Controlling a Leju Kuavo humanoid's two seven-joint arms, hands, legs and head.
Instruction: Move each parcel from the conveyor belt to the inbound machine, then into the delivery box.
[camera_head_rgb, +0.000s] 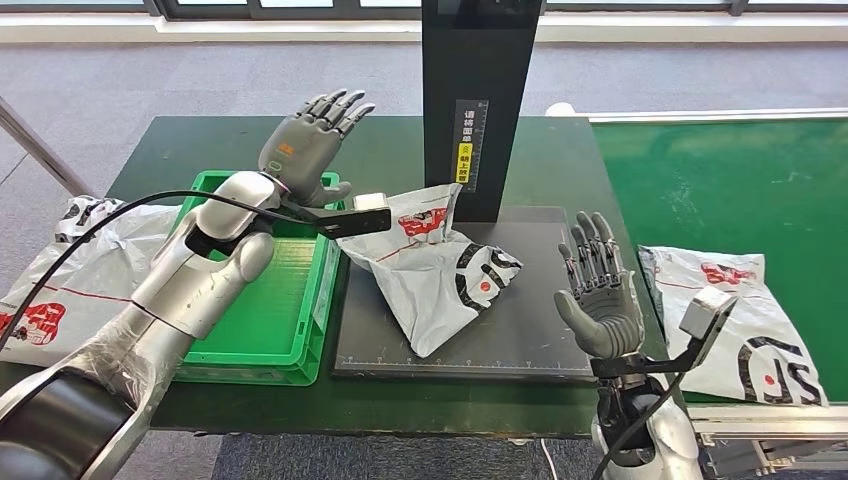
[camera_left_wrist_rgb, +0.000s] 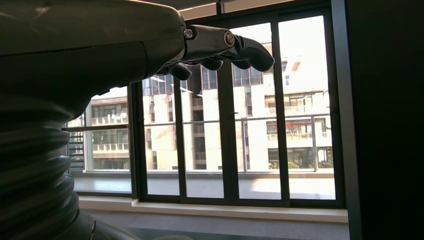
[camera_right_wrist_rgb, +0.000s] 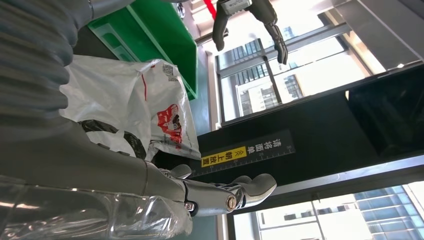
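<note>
Off to the left, the left hand (camera_head_rgb: 312, 140) is hovering spread and empty above the green delivery box (camera_head_rgb: 262, 330). In the middle a parcel (camera_head_rgb: 432, 265) is lying crumpled on the inbound machine (camera_head_rgb: 520, 300) plate. The right hand (camera_head_rgb: 598, 290) is waiting beside it, fingers apart, holding nothing. I'd say it should be gripping the bag by its bulk, not a loose corner, before swinging it leftward into the box

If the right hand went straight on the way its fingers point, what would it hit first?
Probably nothing nearby. The right hand points upward beside the parcel on the black platform; its wrist view shows fingers aimed past the black column, though depth is unclear.
</note>
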